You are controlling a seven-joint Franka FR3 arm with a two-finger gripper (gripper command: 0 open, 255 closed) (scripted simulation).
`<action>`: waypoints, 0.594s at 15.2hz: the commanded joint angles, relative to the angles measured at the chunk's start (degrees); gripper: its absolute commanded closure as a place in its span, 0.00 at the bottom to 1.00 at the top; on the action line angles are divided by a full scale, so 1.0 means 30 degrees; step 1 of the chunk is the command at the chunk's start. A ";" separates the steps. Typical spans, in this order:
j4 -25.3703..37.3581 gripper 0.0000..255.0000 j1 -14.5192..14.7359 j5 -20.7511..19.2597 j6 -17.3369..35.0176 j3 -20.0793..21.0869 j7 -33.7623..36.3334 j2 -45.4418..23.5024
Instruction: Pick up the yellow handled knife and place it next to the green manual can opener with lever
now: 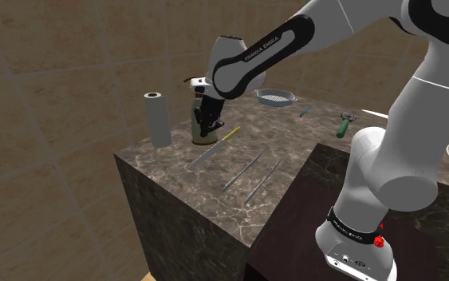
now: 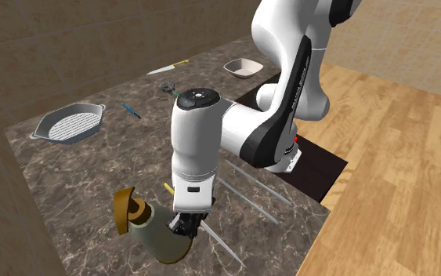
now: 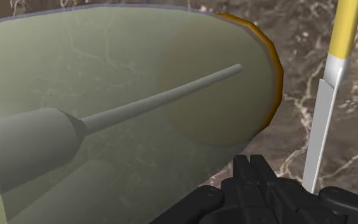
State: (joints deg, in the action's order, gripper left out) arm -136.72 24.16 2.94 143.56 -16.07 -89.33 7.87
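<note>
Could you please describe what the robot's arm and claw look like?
The arm is white with rounded, tubular links and dark joint panels; one panel carries white Franka Emika lettering. A small red mark sits near its base. The claw is all black.

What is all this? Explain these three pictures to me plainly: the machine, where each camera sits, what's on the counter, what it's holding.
It is a white robot arm on a box stand, ending in black jaws. One picture looks over its shoulder, one looks from the far side, and one comes from a camera on the hand. On the dark marble counter are a yellow-handled knife, two thin grey rods, a paper roll, an olive jug, a grey dish and, further along, a green can opener. The jaws hang low between jug and knife. In the hand camera they look shut, the knife lying beside them, so nothing is held.
</note>
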 commanded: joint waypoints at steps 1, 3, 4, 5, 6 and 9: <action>-0.0354 1.00 -0.0219 -0.0006 -0.2918 -0.0317 -0.0082 -0.0722; -0.0137 1.00 -0.0128 -0.0237 -0.0628 -0.0057 0.0074 0.0269; -0.0137 0.00 -0.0127 -0.0237 -0.0628 -0.0058 0.0074 0.0269; 0.0509 0.00 -0.0087 -0.1075 -0.2352 0.0413 0.1308 -0.0026; 0.1215 0.00 0.0015 -0.1661 -0.4095 0.0844 0.2326 -0.0405; 0.2266 0.00 0.0318 -0.2210 -0.6547 0.1366 0.3595 -0.1265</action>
State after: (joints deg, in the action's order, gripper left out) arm -130.59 24.94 -3.21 125.77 -12.30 -79.56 4.77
